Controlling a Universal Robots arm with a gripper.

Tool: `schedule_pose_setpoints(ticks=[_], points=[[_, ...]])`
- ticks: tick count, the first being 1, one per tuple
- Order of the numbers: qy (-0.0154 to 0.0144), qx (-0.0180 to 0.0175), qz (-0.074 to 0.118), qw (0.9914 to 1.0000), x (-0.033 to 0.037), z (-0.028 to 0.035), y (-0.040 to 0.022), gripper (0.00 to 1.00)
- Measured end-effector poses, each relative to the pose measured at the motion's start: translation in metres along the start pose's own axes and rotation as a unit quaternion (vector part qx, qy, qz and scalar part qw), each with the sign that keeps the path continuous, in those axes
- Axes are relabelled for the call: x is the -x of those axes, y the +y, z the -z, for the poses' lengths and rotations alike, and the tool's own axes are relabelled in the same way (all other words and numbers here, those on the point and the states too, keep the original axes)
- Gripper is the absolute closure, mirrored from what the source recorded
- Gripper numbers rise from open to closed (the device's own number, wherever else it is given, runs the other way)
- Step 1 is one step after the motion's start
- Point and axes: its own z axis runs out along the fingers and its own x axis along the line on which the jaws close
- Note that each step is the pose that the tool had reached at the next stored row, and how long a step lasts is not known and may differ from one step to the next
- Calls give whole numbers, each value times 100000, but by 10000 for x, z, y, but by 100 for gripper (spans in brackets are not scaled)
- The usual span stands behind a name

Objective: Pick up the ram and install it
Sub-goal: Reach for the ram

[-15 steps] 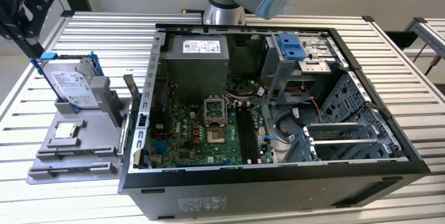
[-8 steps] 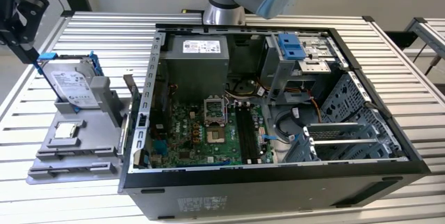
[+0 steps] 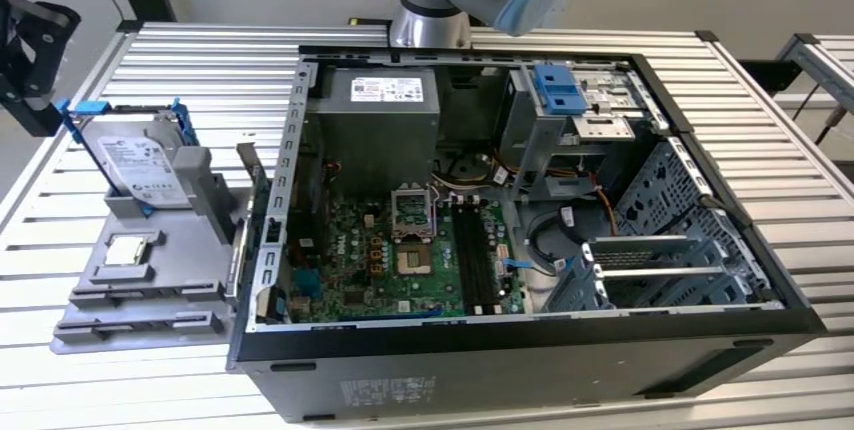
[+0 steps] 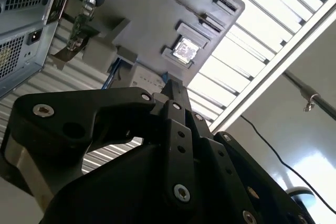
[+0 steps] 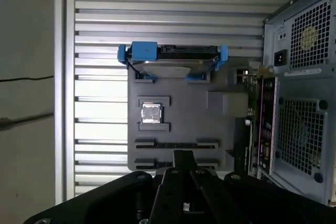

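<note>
My gripper (image 3: 30, 100) hangs above the table at the exterior view's left, behind the grey parts tray (image 3: 100, 285). In both wrist views its black fingers (image 5: 182, 156) (image 4: 173, 90) meet at one tip, shut with nothing between them, high over the tray (image 5: 184, 108). Two long slots (image 5: 177, 144) at the tray's end hold dark narrow strips; I cannot tell whether one is the ram. The open computer case (image 3: 534, 335) lies beside the tray, with its motherboard's memory sockets (image 3: 471, 250) in plain sight.
On the tray stand a hard drive in a blue bracket (image 3: 134, 160) (image 5: 170, 64) and a small square chip (image 3: 127, 250) (image 5: 151, 113). A green card (image 3: 248, 165) stands between tray and case. The case's rear panel (image 5: 302, 77) rises close by. The slatted table's edge (image 5: 65, 98) runs alongside.
</note>
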Motion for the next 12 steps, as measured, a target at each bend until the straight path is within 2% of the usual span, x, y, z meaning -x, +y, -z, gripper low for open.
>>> schedule_pose_setpoints(ticks=[8, 12], points=[[1, -2, -1, 100000, -9, 5, -109, 100], [3, -4, -7, 100000, -11, 7, -131, 100]])
